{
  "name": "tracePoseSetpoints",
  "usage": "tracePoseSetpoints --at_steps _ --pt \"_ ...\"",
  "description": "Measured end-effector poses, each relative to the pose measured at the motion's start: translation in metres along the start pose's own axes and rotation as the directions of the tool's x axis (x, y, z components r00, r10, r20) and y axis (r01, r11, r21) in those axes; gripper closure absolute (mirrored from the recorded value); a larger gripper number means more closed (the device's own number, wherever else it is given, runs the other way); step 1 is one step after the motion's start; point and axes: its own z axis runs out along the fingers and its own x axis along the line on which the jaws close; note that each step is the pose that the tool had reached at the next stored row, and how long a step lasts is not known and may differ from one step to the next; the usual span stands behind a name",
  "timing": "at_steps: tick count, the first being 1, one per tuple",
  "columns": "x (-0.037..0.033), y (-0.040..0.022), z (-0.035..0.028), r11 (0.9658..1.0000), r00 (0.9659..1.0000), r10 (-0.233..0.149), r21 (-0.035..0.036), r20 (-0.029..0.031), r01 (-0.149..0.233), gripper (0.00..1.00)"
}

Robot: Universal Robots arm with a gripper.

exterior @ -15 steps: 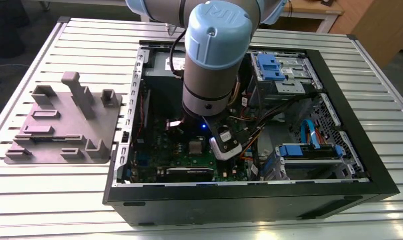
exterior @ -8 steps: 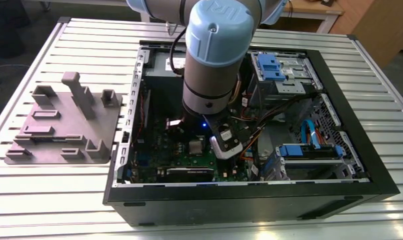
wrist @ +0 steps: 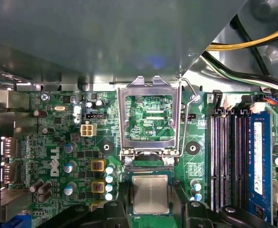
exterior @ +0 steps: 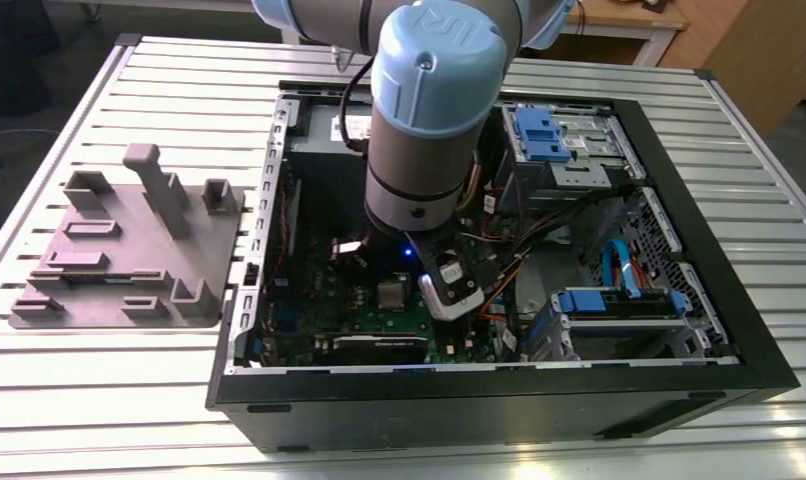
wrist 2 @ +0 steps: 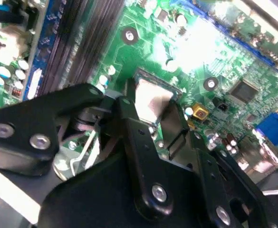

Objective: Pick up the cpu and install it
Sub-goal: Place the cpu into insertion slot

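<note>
Supervisor: Status on the claw, please. And where was the cpu?

Me: On my screens the gripper was drawn in narrow around the cpu, with a black finger against each of two opposite edges. The second wrist view showed the same clamp. The chip's silvery top faced up. It sat over the green motherboard, just beside the hinge of the socket frame. That frame stood swung open, with its wire lever raised alongside. I could not tell whether the chip touched the socket beneath it.

Supervisor: Anything to read on the board?

Me: White lettering ran along the board near the port block, and fine white print showed on the green through the open frame. I left both unread. A white four-hole connector sat near the frame. Black memory slots lay beyond the lever, with a blue memory stick beside them.

Supervisor: And the wider scene?

Me: In the exterior view the arm reached into the open black case from twelve o'clock. A grey fixture plate lay on the slatted table at nine o'clock from the case, just beside it. Blue drive latches sat toward one o'clock inside the case.
</note>
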Motion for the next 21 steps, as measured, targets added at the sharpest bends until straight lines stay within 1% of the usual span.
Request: tracePoseSetpoints --at_steps 3,4,9,11,12,16,17,19,21 --pt "-0.0002 0.0001 0.0010 1.0000 1.0000 0.000 -0.0004 0.0003 0.000 0.52" --pt "-0.0002 0.0000 0.0012 1.0000 1.0000 0.000 -0.0003 0.0003 0.000 0.46" --pt "-0.0003 0.0000 0.0016 1.0000 1.0000 0.000 -0.0002 0.0002 0.000 0.46" --pt "-0.0007 0.0000 0.0016 1.0000 1.0000 -0.001 -0.0003 0.0007 0.001 0.47" --pt "-0.0009 0.0000 0.0016 1.0000 1.0000 -0.001 -0.0002 0.0005 0.001 0.53" --pt "-0.0011 0.0001 0.0011 1.0000 1.0000 0.000 -0.0004 -0.0002 0.000 0.55" --pt "-0.0011 0.0002 -0.0006 1.0000 1.0000 0.000 -0.0008 -0.0015 0.000 0.55" --pt "-0.0011 0.0003 -0.0054 1.0000 1.0000 0.000 -0.0002 -0.0065 0.000 0.55" --pt "-0.0013 0.0003 -0.0055 1.0000 1.0000 0.000 -0.0004 -0.0081 0.000 0.55"
